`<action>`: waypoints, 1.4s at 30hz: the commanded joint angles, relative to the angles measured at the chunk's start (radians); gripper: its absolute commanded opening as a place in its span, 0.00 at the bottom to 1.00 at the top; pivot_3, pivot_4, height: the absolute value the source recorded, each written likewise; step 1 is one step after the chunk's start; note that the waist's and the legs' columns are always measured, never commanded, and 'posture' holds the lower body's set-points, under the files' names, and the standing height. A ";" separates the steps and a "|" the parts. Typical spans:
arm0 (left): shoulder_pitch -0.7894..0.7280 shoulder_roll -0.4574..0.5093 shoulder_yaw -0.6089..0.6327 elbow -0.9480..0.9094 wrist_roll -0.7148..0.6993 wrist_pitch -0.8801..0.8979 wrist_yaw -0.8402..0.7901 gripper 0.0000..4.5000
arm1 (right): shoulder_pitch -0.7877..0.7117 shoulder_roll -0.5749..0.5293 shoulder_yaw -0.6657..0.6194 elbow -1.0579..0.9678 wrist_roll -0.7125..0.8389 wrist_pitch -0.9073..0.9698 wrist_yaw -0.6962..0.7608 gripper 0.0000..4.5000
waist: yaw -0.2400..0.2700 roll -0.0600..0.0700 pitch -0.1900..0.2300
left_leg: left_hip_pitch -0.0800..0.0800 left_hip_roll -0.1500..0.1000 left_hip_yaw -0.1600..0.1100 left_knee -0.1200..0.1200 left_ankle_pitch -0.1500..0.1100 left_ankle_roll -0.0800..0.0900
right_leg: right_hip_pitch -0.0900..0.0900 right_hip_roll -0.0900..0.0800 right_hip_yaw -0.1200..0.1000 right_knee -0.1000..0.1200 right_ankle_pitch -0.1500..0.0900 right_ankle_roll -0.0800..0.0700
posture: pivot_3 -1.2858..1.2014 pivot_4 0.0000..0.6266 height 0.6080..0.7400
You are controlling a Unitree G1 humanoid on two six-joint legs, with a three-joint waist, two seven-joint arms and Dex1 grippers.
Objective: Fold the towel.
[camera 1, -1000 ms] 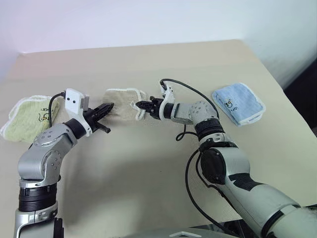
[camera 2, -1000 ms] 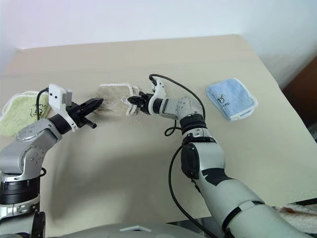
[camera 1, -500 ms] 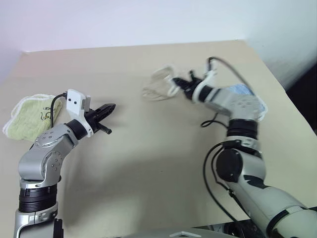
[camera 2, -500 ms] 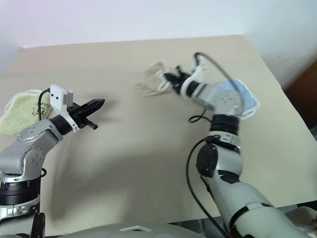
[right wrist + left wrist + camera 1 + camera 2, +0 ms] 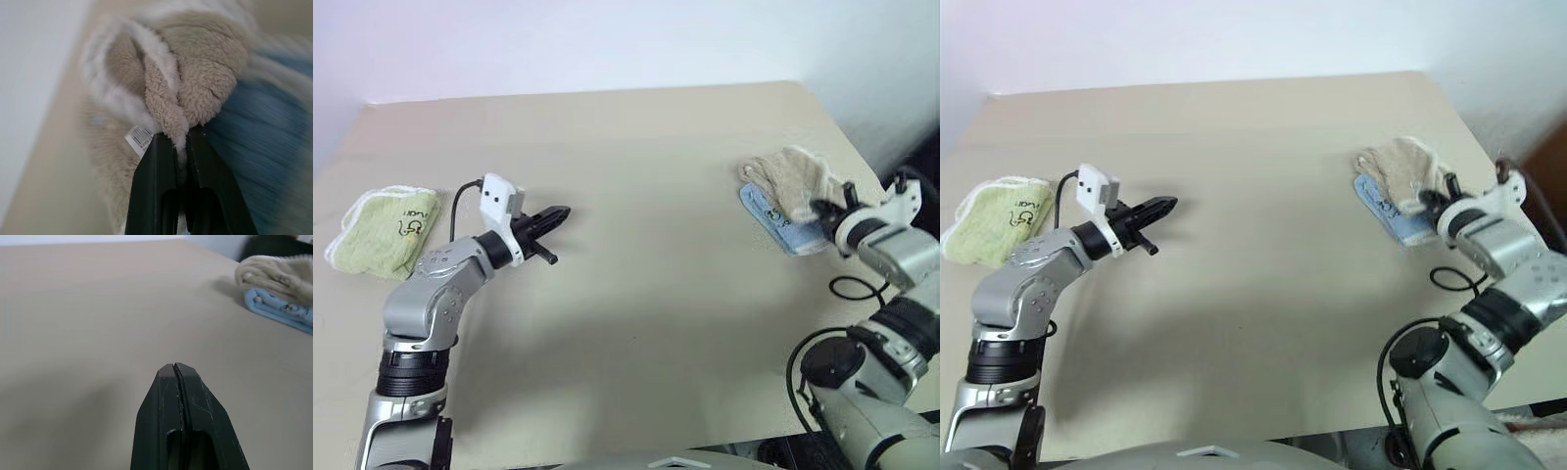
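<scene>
while right end effector [image 5: 180, 142] pinches bunched fluffy towel [image 5: 790, 178], apparently over blue cloth [image 5: 781, 225], left [image 5: 177, 368] closed.

Beige terry towel [image 5: 195, 73] with white corded edge, bunched into a loose crumpled heap. Pinched at one fold between the shut fingers of the right claw [image 5: 180, 139], hanging just beyond the tips. Small white barcode tag beside the left finger. Draped over the blue cloth [image 5: 783, 223] directly beneath. Well apart from the left claw [image 5: 556, 213].
</scene>
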 commanded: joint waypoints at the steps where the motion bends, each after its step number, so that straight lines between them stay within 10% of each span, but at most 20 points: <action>1: -0.021 -0.004 -0.010 0.002 0.010 -0.030 -0.017 0.00 | -0.014 -0.003 -0.011 -0.102 0.050 -0.003 -0.063 0.01 | 0.002 0.001 0.000 | 0.001 0.000 0.001 0.000 0.000 0.000 | 0.000 0.000 0.001 0.001 0.000 0.000 | 0.52 0.24 0.91; 5: -0.023 -0.013 -0.020 0.006 0.016 -0.034 -0.023 0.00 | -0.002 -0.003 0.000 -0.117 0.068 -0.022 -0.082 0.01 | 0.005 0.001 0.000 | 0.002 0.000 0.001 0.001 0.000 0.001 | 0.002 0.001 0.001 0.001 0.000 0.000 | 0.52 0.24 0.91; 19: -0.030 -0.030 -0.036 0.034 0.027 -0.045 -0.045 0.00 | 0.045 -0.033 0.040 -0.225 0.237 -0.159 -0.132 0.99 | 0.006 0.001 -0.001 | 0.002 0.000 0.002 0.001 -0.001 0.003 | 0.002 0.001 0.002 0.000 0.000 0.000 | 0.52 0.24 0.91; 29: -0.076 -0.017 -0.019 0.129 0.094 -0.108 -0.034 0.00 | 0.234 -0.409 0.802 -0.445 -0.235 -0.438 0.490 1.00 | -0.006 0.001 -0.001 | 0.005 0.002 0.006 0.002 -0.002 0.004 | 0.004 0.002 0.004 -0.002 0.000 0.000 | 0.52 0.24 0.91; 42: 0.074 0.037 0.021 -0.020 0.089 -0.083 -0.031 0.00 | 0.145 -0.178 1.186 -0.240 -0.500 -0.725 0.849 1.00 | 0.010 -0.002 0.000 | 0.013 0.002 0.004 0.002 -0.004 0.005 | 0.013 0.001 0.003 -0.005 0.000 0.000 | 0.52 0.24 0.91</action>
